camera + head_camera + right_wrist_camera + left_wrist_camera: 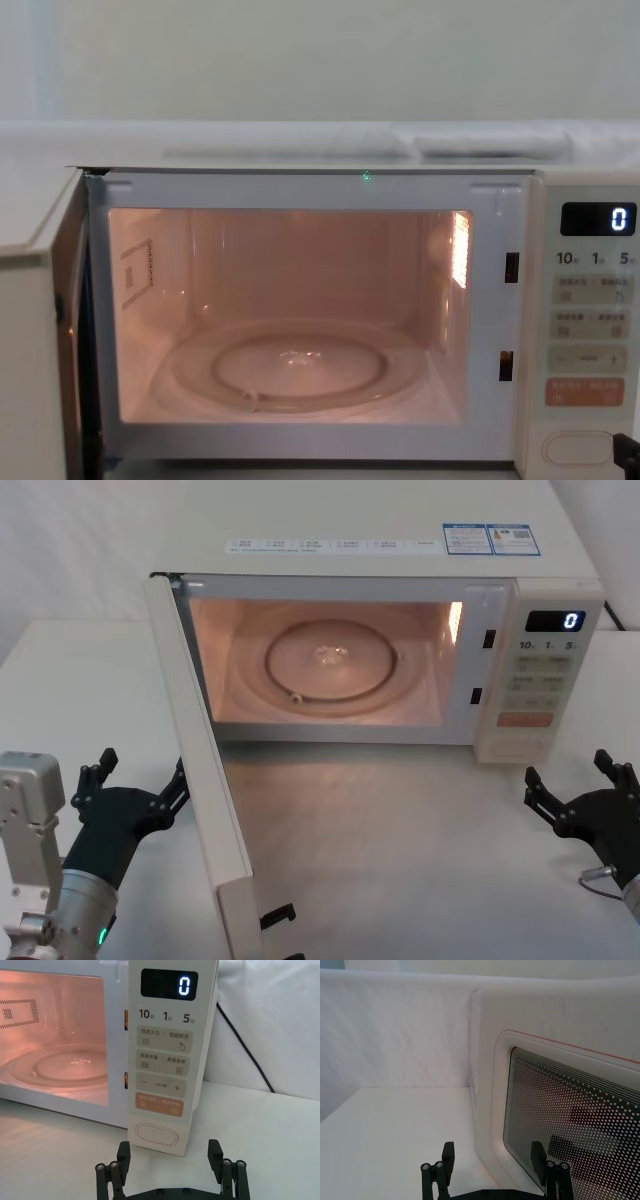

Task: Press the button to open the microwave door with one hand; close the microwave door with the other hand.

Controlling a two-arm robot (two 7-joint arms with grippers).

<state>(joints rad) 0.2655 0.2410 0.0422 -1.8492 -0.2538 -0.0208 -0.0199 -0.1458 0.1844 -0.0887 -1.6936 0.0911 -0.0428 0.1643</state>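
We see the microwave door (205, 780) swung wide open, our left claw (135, 780) spread just outside it, our right claw (580, 780) spread near the button (157, 1135).

From the head we look forward and steeply down over the microwave (400, 650), seeing its top, its lit cavity and the table (400, 840) in front. Our chest camera sits lower and closer, facing straight into the cavity (290, 310) at its own height. Both share the glass turntable (330, 660) and the control panel (588, 320). Our left wrist camera looks along the table, very near the outer face of the microwave door (560, 1110), past its own fingertips (447, 1157). Our right wrist camera faces the control panel close up, level with the button (157, 1135), sharing the display (169, 983) with head and chest.
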